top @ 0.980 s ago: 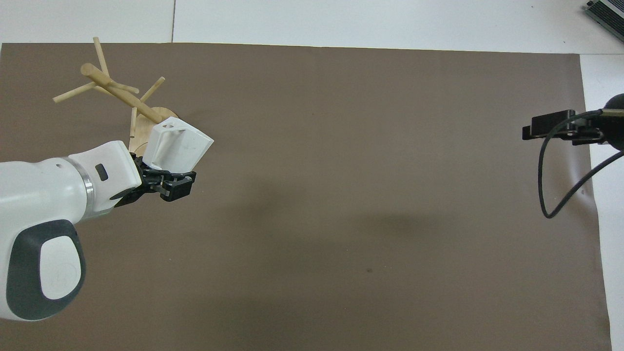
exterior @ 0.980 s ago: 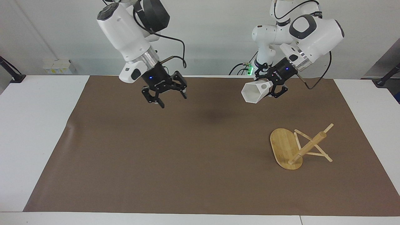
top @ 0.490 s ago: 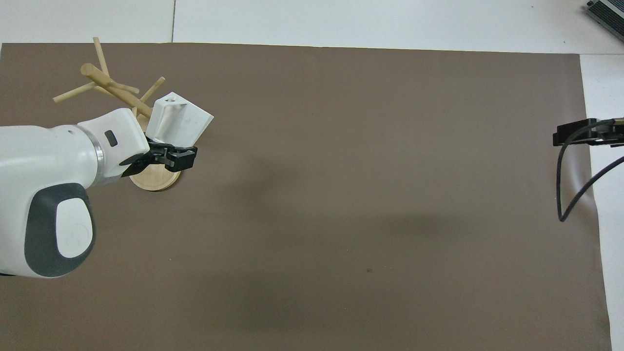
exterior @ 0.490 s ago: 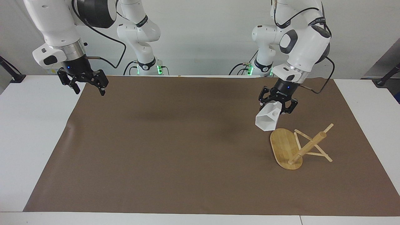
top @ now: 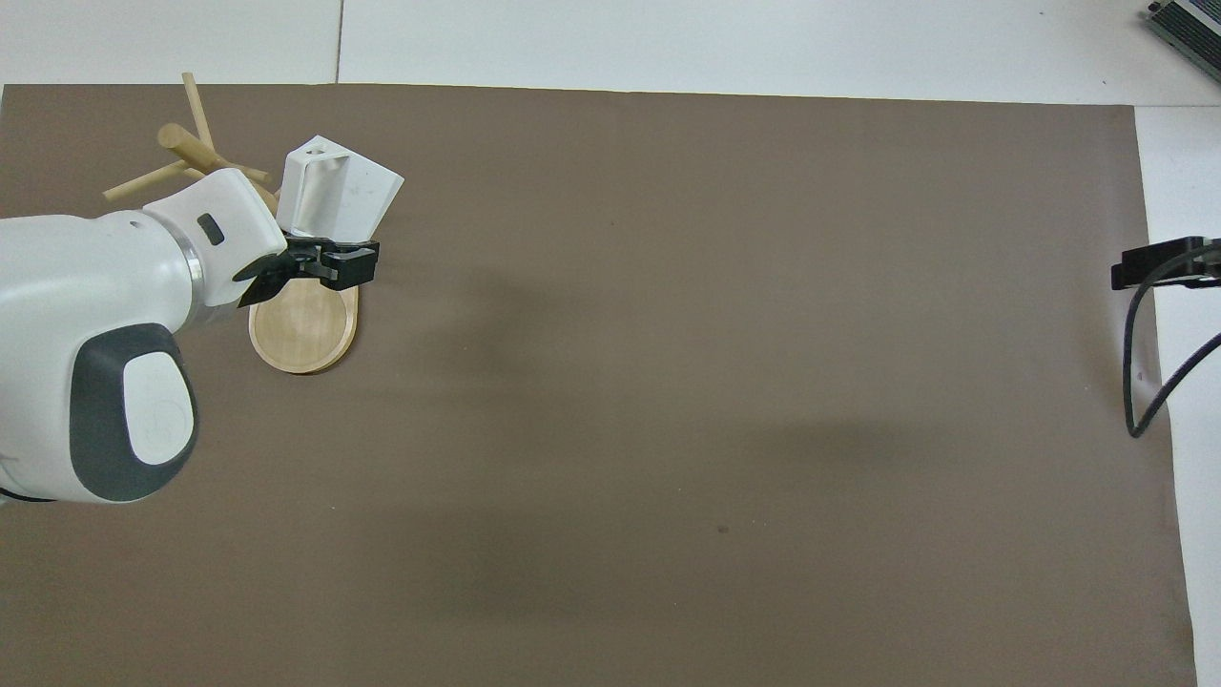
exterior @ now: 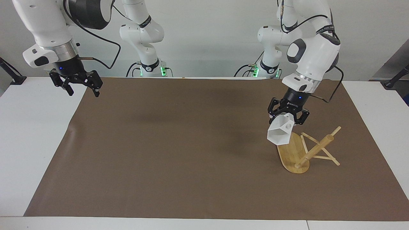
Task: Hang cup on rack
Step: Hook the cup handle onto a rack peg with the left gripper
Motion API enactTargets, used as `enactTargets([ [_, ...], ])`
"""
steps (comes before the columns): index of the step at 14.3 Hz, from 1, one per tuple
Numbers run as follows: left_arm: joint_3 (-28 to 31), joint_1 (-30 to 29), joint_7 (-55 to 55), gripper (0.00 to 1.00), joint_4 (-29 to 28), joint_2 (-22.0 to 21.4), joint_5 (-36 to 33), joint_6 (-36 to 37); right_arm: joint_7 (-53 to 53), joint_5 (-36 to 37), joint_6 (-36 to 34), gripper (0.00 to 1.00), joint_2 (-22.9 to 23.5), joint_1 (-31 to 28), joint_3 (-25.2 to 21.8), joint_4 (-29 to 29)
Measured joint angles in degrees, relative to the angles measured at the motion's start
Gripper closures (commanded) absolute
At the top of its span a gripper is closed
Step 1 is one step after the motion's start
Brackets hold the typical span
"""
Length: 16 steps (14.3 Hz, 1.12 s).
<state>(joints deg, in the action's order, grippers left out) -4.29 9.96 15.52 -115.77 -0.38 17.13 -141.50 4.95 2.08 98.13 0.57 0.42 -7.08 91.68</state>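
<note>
My left gripper (exterior: 287, 118) is shut on the white faceted cup (exterior: 280, 131), which it holds tilted with the hexagonal mouth turned down and away from the robots. The squarish handle with its hole sits on the upper side. The cup hangs over the nearer end of the bamboo rack's oval base (exterior: 289, 152); its post (exterior: 314, 150) and thin pegs rise just beside the cup. In the overhead view the cup (top: 341, 186) and left gripper (top: 320, 253) cover part of the rack (top: 305, 329). My right gripper (exterior: 83, 91) waits open and holds nothing.
A brown mat (exterior: 179, 153) covers most of the white table (exterior: 35, 134). The right gripper (top: 1159, 267) hangs over the mat's edge at the right arm's end, with a black cable looping below it.
The left gripper has carried the cup toward the rack, at about the same height. The right arm has swung back to its own end of the table.
</note>
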Motion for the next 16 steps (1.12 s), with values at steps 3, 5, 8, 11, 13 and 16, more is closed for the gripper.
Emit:
enactTargets([
  [3, 0.25, -0.98, -0.99, 1.0, -0.03, 0.75, -0.38, -0.54, 0.0, -0.06, -2.18, 0.0, 0.0, 0.03, 0.23, 0.06],
  [5, 0.18, -1.11, -3.23, 1.0, -0.17, 1.19, -0.43, -0.55, 0.0, -0.07, -3.69, 0.0, -0.03, 0.05, 0.46, 0.06],
  [8, -0.31, -1.03, -6.34, 1.0, -0.6, 1.36, -0.64, -0.55, 0.0, -0.07, -5.41, 0.0, -0.09, 0.08, 0.5, 0.05],
  [11, -0.27, -1.04, -7.01, 1.0, -0.96, 1.46, -0.65, -0.58, 0.0, -0.07, -7.19, 0.0, -0.23, 0.08, 0.5, 0.02],
  [13, -0.14, -1.25, -7.17, 1.0, -0.98, 1.7, -0.65, -0.82, 0.0, -0.07, -8.74, 0.0, -0.36, 0.09, 0.5, 0.0],
  [16, 0.1, -1.7, -7.3, 1.0, -1.02, 2.67, -0.65, -1.94, 0.0, -0.07, -9.76, 0.0, -0.59, 0.11, 0.51, -0.02],
])
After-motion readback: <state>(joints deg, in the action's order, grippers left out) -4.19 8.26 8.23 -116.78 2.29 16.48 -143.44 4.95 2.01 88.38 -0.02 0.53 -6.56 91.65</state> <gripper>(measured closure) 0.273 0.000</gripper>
